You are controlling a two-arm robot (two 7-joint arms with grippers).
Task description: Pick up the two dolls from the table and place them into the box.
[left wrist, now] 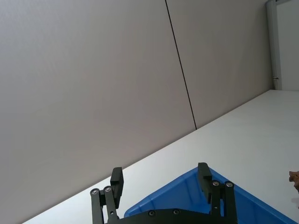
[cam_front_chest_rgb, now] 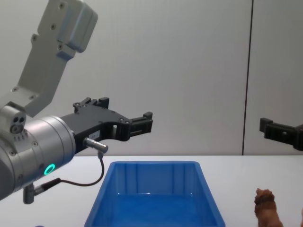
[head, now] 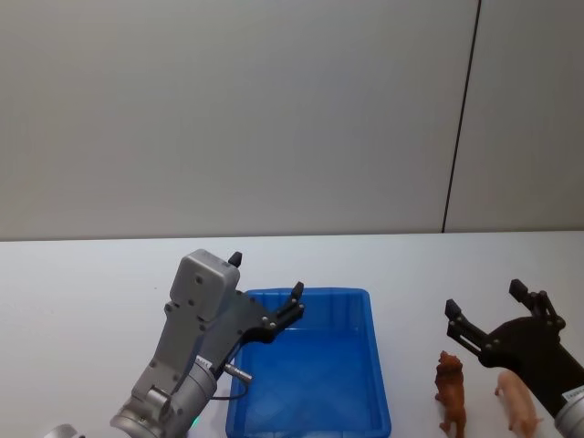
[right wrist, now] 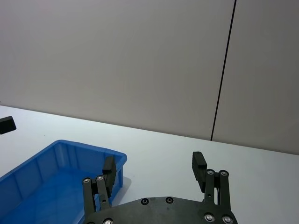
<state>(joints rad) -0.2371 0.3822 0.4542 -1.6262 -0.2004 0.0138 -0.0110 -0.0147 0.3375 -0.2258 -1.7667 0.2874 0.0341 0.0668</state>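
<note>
The blue box (head: pixel 370 365) lies empty on the white table (head: pixel 91 301), the brown dog doll (head: pixel 451 391) and the pink pig doll (head: pixel 518 401) stand just right of it, the left gripper (head: pixel 266 278) hangs over its far left corner and the right gripper (head: pixel 484 299) above the dolls, both with fingers apart.

Plain white tabletop (head: pixel 82 283), wide, seen from above. Three things on it. Bright blue rect. box (head: pixel 319 383) w/ sloped walls and open top sits near the middle. To its right, apart from it, a reddish-brown dog doll (head: pixel 451 391) stands upright. Just beside that, farther right, a pale pink pig doll (head: pixel 518 401), partly hidden.
</note>
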